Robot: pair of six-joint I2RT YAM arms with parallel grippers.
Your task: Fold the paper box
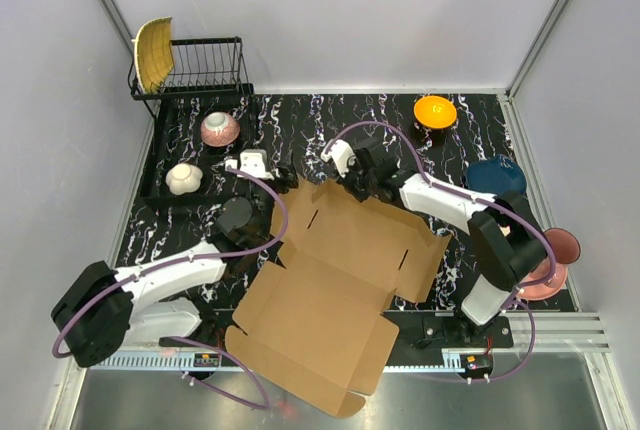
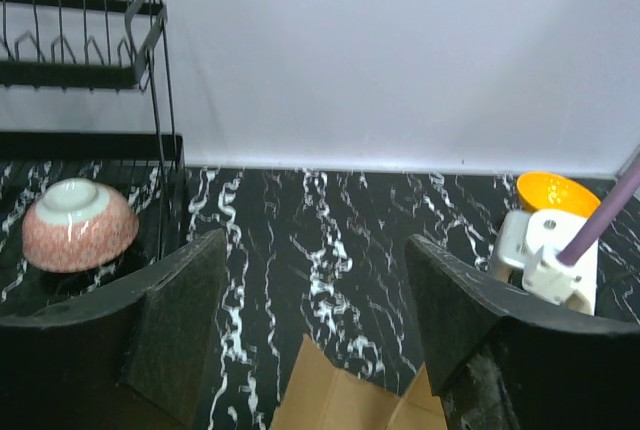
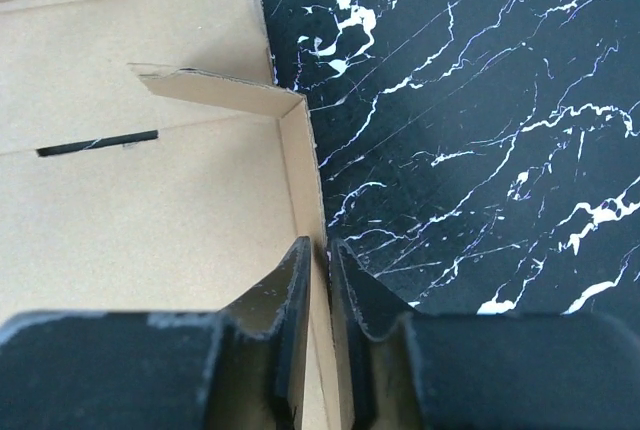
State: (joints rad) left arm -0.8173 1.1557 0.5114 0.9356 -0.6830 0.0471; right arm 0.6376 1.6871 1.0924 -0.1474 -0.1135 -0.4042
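One paper box, right gripper pinching its raised wall, left gripper spread apart

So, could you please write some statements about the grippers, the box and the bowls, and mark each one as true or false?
1. The right gripper pinches an edge of the paper box. True.
2. The left gripper is shut on the box. False: its fingers are wide apart and hold nothing.
3. The orange bowl stands on the box. False: it stands on the table, at the far side, apart from the box.
4. The pink bowl by the dish rack lies upside down. True.
5. The box is already closed. False: it lies open, mostly flat.
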